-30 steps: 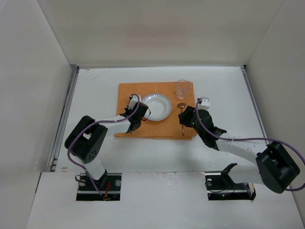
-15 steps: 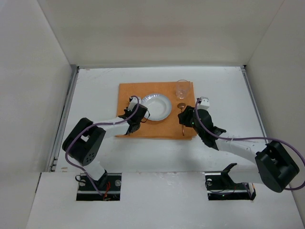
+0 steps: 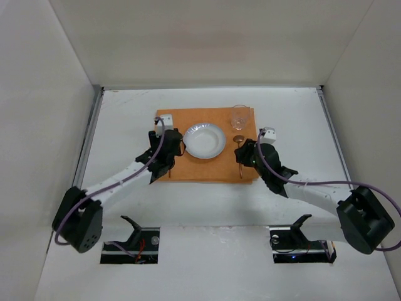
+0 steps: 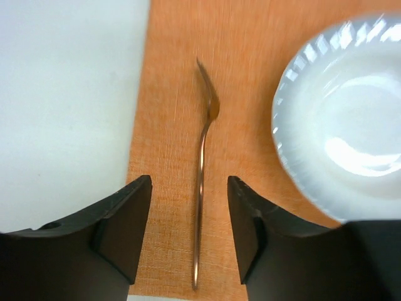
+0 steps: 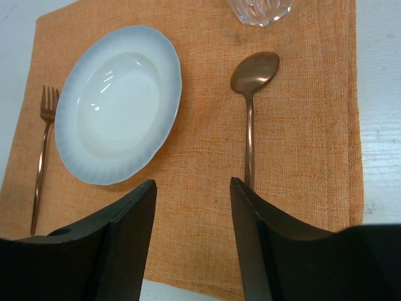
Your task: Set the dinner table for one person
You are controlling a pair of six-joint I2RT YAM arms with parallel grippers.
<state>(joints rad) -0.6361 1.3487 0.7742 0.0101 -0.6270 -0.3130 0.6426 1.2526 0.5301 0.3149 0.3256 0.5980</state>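
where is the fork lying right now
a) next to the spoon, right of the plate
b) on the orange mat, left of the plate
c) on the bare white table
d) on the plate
B: the fork lies flat on the orange mat, left of the plate and not touching it, with the left hand open over it.

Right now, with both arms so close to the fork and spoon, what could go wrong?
1. The left end effector is open with the fork lying between its fingers. Pulling away sideways, a finger might drag the fork crooked or against the plate.
2. The right end effector is open close to the handle of the spoon. A nudge could slide the spoon toward the glass just past its bowl.
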